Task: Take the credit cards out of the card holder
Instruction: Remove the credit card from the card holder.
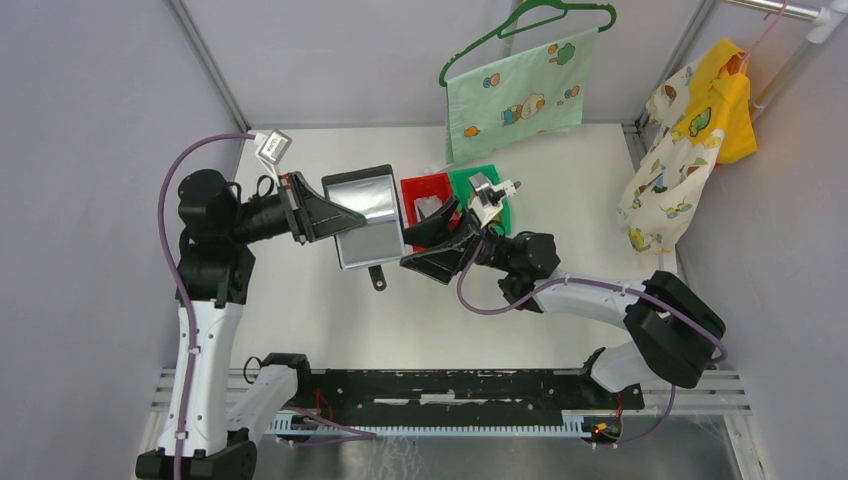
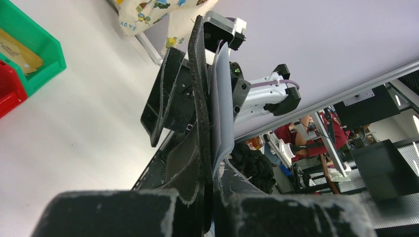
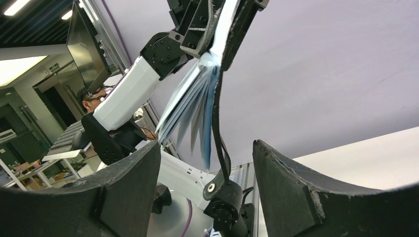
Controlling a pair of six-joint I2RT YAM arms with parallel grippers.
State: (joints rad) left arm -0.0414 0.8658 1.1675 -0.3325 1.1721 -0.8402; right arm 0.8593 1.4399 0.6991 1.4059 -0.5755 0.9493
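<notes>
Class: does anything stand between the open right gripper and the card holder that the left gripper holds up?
Nothing visible does. The right gripper is open just beside the card holder, clamped in the left gripper; only the holder's own snap tab hangs between the open fingers.

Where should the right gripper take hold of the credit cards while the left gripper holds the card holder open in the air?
Probably at the free lower edges of the credit cards, which fan downward from the card holder clamped in the left gripper. Come from below with the open right gripper, keeping clear of the hanging snap tab.
</notes>
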